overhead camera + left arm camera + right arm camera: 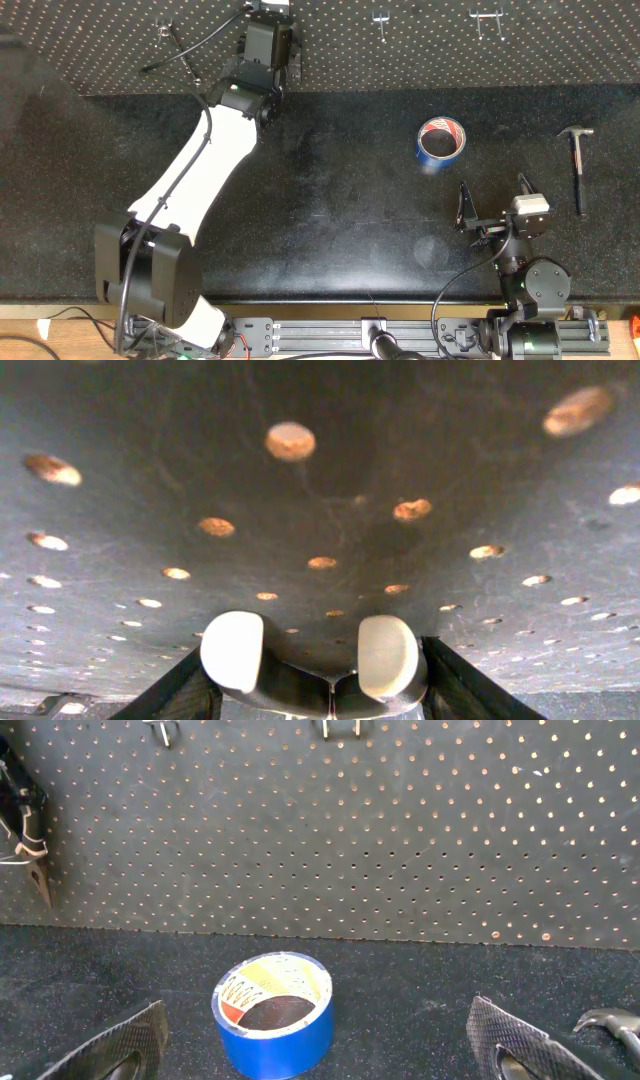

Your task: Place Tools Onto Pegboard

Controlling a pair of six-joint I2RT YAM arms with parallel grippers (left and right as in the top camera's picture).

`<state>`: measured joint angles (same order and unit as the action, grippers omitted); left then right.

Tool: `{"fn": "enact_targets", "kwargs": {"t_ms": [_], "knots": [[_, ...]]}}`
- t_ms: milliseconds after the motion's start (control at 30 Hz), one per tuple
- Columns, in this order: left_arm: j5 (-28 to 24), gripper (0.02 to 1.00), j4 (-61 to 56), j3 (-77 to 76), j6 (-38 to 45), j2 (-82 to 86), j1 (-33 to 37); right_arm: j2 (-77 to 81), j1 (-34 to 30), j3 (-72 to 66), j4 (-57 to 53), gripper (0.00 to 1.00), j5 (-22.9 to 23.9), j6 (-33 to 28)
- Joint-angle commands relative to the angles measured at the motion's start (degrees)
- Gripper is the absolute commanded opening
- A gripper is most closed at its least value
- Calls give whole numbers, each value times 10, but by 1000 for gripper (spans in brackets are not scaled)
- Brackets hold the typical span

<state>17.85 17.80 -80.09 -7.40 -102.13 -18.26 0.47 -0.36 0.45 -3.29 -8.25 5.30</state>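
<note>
Your left gripper (266, 40) stands at the upper left of centre in the top view, hard against the dark perforated pegboard (420, 55) that runs along the top of the frame. In the left wrist view its fingers (185, 685) are closed on a tool with two rounded cream handle ends (232, 650), held close to the board's holes; you cannot tell the kind of tool from these views. A metal hook (165, 30) with a tool hanging on it sits on the board to the left of that gripper, and two more metal hooks (380, 20) (487, 20) sit to its right. On the black table mat (330, 190) below the board, right of centre, you have a roll of blue tape (440, 140) lying flat, its hole facing up, apart from both grippers. Your right gripper (495, 200) rests lower right, below the tape, fingers spread wide and holding nothing. At the far right a hammer with a metal head and dark handle (577, 165) lies on the mat, head toward the pegboard, just beside the right gripper.
</note>
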Motion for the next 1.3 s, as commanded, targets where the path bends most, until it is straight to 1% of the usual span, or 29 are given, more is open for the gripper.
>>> {"fn": "enact_targets", "kwargs": {"t_ms": [33, 67, 100, 133, 233, 500, 533, 567, 600, 633, 667, 700, 733, 767, 833, 1067, 1100, 1133, 1200, 1233, 1267, 1300], "knots": [[-5, 29, 24, 4, 4, -31, 10, -4, 3, -2, -3, 976, 3, -4], [-5, 178, 24, 4, 4, -31, 11, -4, 3, -2, -3, 976, 3, -4], [-5, 424, 24, 4, 4, -31, 11, -4, 3, -2, -3, 976, 3, -4], [-5, 746, 24, 4, 4, -31, 11, -4, 3, -2, -3, 976, 3, -4], [-4, 996, 26, 4, 4, -22, 11, -4, 3, -2, -3, 976, 3, -4], [-5, 996, 35, 4, 4, 112, 44, -4, 3, -2, -3, 976, 3, -4], [-28, 996, 77, 7, 4, 147, 44, -4, 3, -2, -3, 976, 3, -4], [-51, 996, 97, 40, 4, 192, 44, -4, 3, -2, -3, 976, 3, -4], [-65, 996, 64, 124, 2, 263, 44, -4, 3, -2, -3, 976, 3, -4], [-65, 996, -18, 225, 2, 340, 45, -4, 3, -2, -3, 976, 3, -4], [-83, 996, -123, 348, -7, 423, 61, -4, 3, -2, -3, 974, 3, -4], [-115, 996, -244, 469, -58, 502, 100, -4, 3, -2, -3, 976, 3, -4], [-125, 996, -310, 553, -115, 564, 134, -4, 3, -2, -3, 976, 3, -4], [-126, 996, -322, 618, -165, 640, 164, -4, 3, -2, -3, 976, 3, -4], [-125, 996, -322, 664, -167, 705, 183, -4, 3, -2, -3, 976, 3, -4], [-125, 993, -322, 781, -160, 858, 183, -4, 3, -2, -3, 976, 3, -4], [-126, 996, -322, 792, -139, 875, 182, -4, 3, -2, -3, 976, 3, -4], [-125, 996, -310, 798, -118, 897, 182, -4, 3, -2, -3, 974, 3, -4], [-108, 998, -288, 798, -116, 923, 181, -4, 3, -2, -3, 976, 3, -4], [-106, 993, -252, 798, -116, 942, 181, -4, 3, -2, -3, 974, 3, -4], [-121, 996, -230, 798, -116, 963, 178, -4, 3, -2, -3, 976, 3, -4], [-126, 993, -220, 798, -78, 977, 169, -4, 3, -2, -3, 976, 3, -4]]}}
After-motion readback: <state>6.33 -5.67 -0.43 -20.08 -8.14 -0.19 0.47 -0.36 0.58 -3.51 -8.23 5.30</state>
